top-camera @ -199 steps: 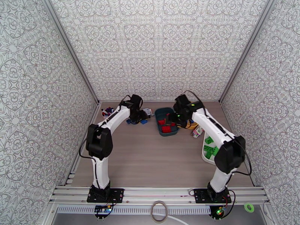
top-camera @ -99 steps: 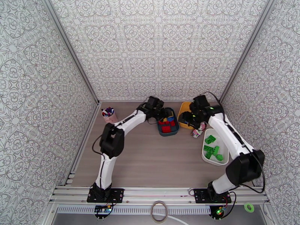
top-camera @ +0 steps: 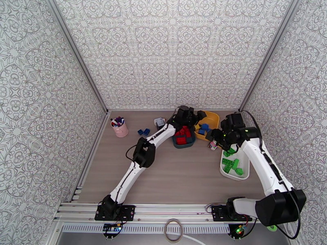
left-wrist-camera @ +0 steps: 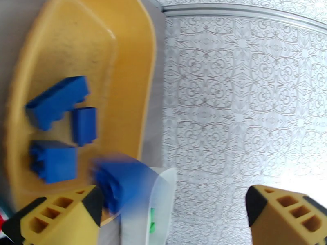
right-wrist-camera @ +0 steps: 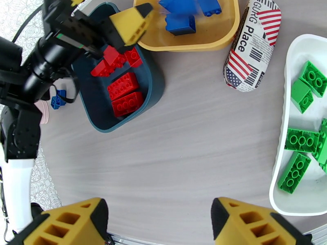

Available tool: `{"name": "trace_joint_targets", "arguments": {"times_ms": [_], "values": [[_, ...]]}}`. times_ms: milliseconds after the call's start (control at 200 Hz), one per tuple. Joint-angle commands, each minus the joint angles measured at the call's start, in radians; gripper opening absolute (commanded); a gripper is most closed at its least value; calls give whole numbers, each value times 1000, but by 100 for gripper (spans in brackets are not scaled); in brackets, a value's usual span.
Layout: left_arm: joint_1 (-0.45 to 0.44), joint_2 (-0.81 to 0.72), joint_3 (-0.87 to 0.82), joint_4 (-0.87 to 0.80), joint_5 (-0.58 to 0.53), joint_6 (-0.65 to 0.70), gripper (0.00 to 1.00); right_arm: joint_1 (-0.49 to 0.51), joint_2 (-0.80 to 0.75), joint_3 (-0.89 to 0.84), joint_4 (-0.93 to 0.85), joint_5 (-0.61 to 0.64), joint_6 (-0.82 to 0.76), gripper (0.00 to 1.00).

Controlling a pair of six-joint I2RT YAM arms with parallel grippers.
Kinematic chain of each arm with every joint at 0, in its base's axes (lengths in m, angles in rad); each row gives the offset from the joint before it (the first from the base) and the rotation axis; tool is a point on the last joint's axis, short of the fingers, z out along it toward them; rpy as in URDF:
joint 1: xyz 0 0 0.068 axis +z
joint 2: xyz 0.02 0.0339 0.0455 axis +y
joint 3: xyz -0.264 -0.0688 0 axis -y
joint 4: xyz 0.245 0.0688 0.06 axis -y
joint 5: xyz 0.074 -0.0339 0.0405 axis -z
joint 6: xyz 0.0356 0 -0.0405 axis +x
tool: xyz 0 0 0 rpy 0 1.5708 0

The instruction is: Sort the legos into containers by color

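Note:
My left gripper (left-wrist-camera: 171,213) is open over the near end of the yellow tub (left-wrist-camera: 147,58). Three blue bricks (left-wrist-camera: 57,102) lie in that tub, and a blurred blue brick (left-wrist-camera: 118,182) sits just beside my left finger. From above, the left gripper (top-camera: 198,117) reaches across the teal tub (top-camera: 184,146), which holds red bricks (right-wrist-camera: 124,92). My right gripper (right-wrist-camera: 157,225) hangs open and empty above bare table between the teal tub (right-wrist-camera: 155,82) and the white tub (right-wrist-camera: 282,119), which holds green bricks (right-wrist-camera: 301,140). Two blue bricks (top-camera: 143,131) lie on the table to the left.
A flag-printed capsule (right-wrist-camera: 251,45) lies between the yellow and white tubs. A white-grey cube gadget (top-camera: 158,122) sits to the right of the loose blue bricks, and a pink cup with pens (top-camera: 119,128) stands at the far left. Patterned walls close in three sides.
The left arm swung right from the loose blue bricks to over the yellow tub, and its blue brick is now free of the fingers. The right arm drew back rightward from the teal tub.

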Motion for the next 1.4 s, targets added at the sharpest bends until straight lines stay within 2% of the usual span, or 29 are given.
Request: {"name": "trace_joint_targets", "arguments": {"times_ms": [0,150,375,480,625,750,915,1010,1160,1396], "values": [[15,-55,-20,36,-20,-6,99,-10,-32,3,-23,5,2,72],[28,-185,-137,-23,-25,104,99,-10,-30,5,-17,2,-8,74],[67,-462,-383,-233,-136,352,99,-8,8,22,17,-36,-10,72],[99,-592,-502,-354,-222,453,99,3,36,27,39,-53,-2,70],[144,-719,-563,-604,-431,601,99,50,75,47,68,-48,8,70],[197,-794,-616,-784,-574,661,99,106,134,87,81,-41,12,70],[273,-886,-739,-873,-686,701,97,191,239,180,67,-21,14,68],[325,-923,-814,-886,-697,714,94,241,302,235,64,-14,15,66],[390,-918,-875,-866,-669,797,84,316,388,311,63,-11,22,63],[426,-755,-736,-895,-608,1063,73,397,490,391,46,-27,13,57]]}}
